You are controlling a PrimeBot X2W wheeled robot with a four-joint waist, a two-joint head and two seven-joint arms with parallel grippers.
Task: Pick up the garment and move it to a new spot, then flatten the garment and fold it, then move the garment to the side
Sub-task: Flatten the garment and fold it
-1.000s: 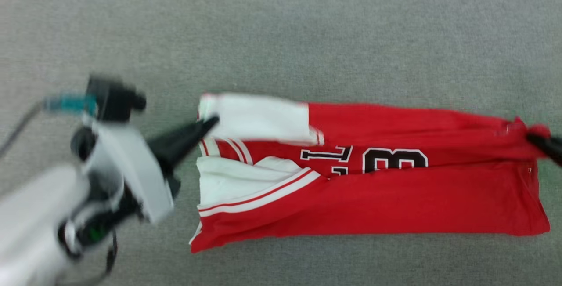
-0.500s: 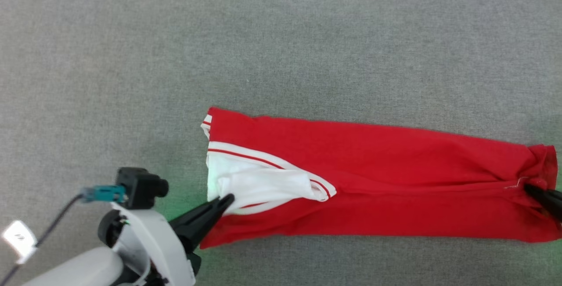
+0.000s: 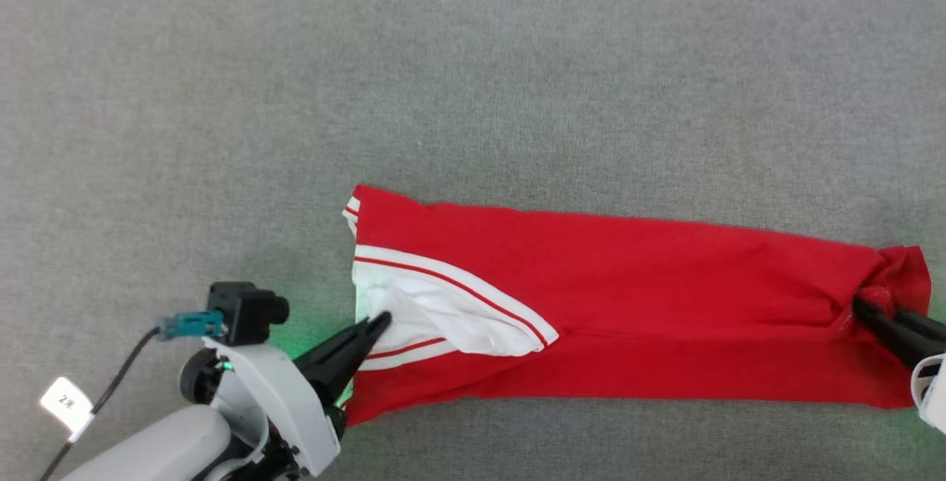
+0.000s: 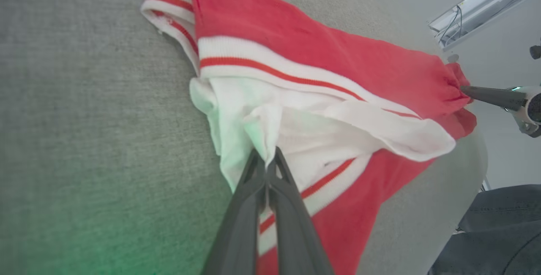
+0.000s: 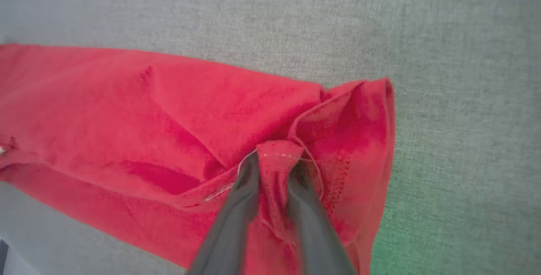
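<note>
Left fingers [image 4: 270, 169] pinch the garment's [image 3: 628, 304] white sleeve; right fingers [image 5: 249, 173] straddle its hem.

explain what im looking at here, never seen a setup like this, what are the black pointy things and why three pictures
It is a robot with two arms, folding clothes. The black pointy things are its grippers, each a pair of long dark fingers.

The three pictures are one moment from three cameras. One sits on the robot's head and looks down. The other two sit on the wrists and look along each arm's fingers.

On the grey cloth-covered surface lies the garment, a red shirt with white sleeves and striped bands, folded into a long strip.

The left gripper is shut on white sleeve cloth at one end; the left wrist view shows the pinch up close. The right gripper is at the other end, its fingers either side of a bunched red fold, slightly apart. Whether it grips firmly or is letting go, I cannot tell.
</note>
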